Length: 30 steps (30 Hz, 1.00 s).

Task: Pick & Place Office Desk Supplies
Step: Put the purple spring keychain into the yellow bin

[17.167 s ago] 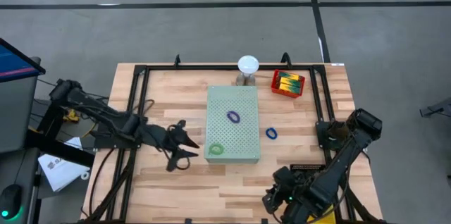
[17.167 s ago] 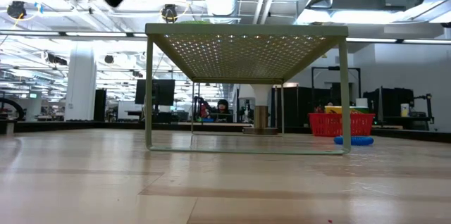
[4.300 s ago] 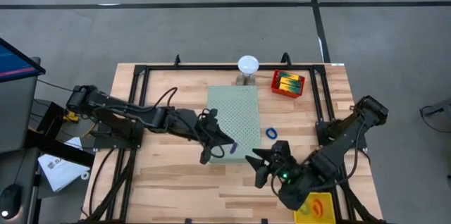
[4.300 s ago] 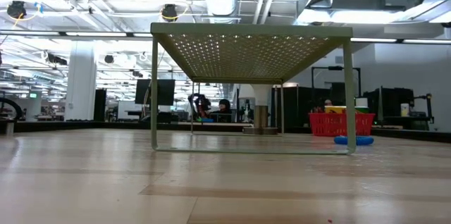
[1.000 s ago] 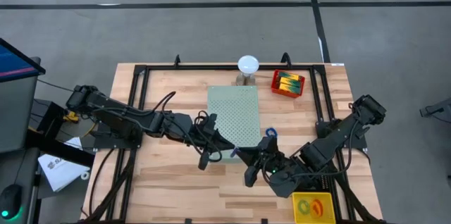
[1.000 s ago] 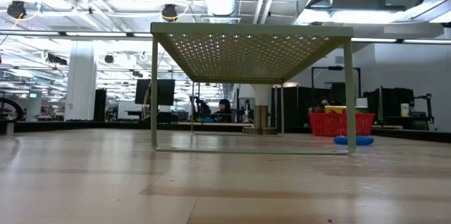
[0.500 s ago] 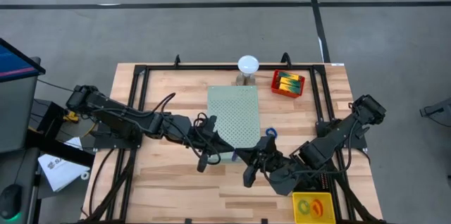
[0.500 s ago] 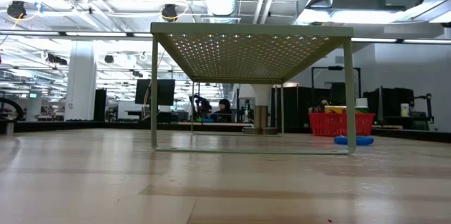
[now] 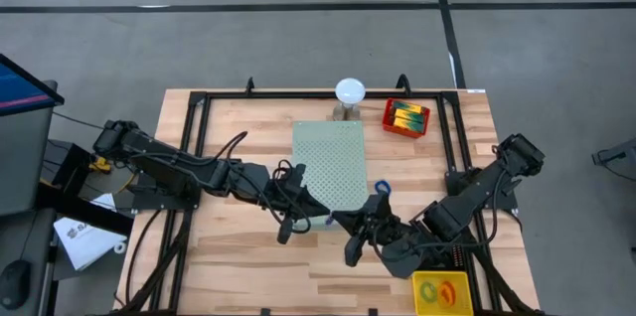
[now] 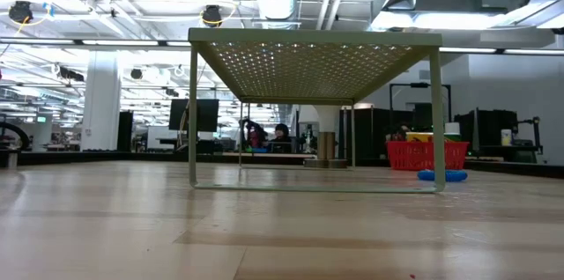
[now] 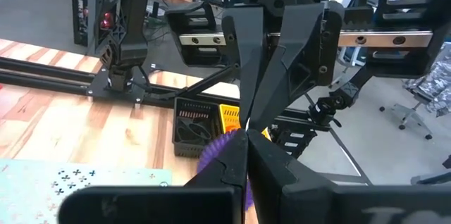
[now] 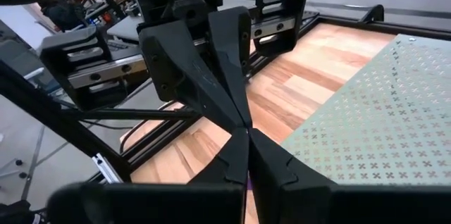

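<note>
Handover under way over the middle of the near edge of the perforated board (image 9: 331, 164), above the desk (image 9: 238, 256). Left gripper (image 9: 316, 209) and right gripper (image 9: 343, 223) meet tip to tip there. Both are pinched closed on the same purple band (image 11: 224, 162); it shows as a broad arc behind the fingers in the left wrist view, only as a sliver in the right one.

Blue band (image 9: 382, 187) lies on the desk just beside the board's right edge. Red basket (image 9: 406, 117) sits at the far right.

Judgement: the giving side should open only once the receiver's pinch is firm. Loosen slowly, no tugging; a stretched loop can snap free. Then draw apart in a straight line, keeping clear of the board.
</note>
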Each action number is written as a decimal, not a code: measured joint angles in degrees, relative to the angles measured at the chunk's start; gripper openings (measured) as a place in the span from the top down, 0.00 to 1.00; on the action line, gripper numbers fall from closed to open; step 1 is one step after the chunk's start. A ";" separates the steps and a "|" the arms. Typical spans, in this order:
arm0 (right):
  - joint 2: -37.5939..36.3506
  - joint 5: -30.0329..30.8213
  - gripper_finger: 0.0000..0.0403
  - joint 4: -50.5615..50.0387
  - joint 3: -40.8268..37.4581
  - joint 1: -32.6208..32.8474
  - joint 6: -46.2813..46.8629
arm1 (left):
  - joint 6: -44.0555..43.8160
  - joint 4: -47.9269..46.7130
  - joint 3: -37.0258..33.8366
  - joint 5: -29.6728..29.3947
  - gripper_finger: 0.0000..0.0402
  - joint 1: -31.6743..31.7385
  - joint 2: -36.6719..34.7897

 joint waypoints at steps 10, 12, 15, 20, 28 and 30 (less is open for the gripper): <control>0.00 0.69 1.00 -2.95 0.00 2.04 4.08 | 0.09 -0.11 0.00 -0.61 0.94 0.15 0.00; 0.00 0.76 1.00 -5.09 0.00 2.74 6.47 | 0.15 -0.11 0.00 -0.65 0.91 0.15 0.00; 0.00 1.01 1.00 -9.24 0.00 4.24 11.58 | 0.33 -0.96 0.00 -2.07 0.87 0.15 -0.18; 0.00 0.74 1.00 -18.05 0.00 7.96 23.15 | 1.48 -9.31 0.00 -5.85 0.83 0.74 -2.84; 0.03 -7.82 1.00 -35.02 0.00 15.14 44.06 | 1.42 -26.56 0.02 -11.43 0.81 1.22 -10.85; 0.11 -11.19 1.00 -38.02 -0.01 17.24 48.25 | 0.37 -30.49 0.02 -12.59 0.81 1.22 -12.82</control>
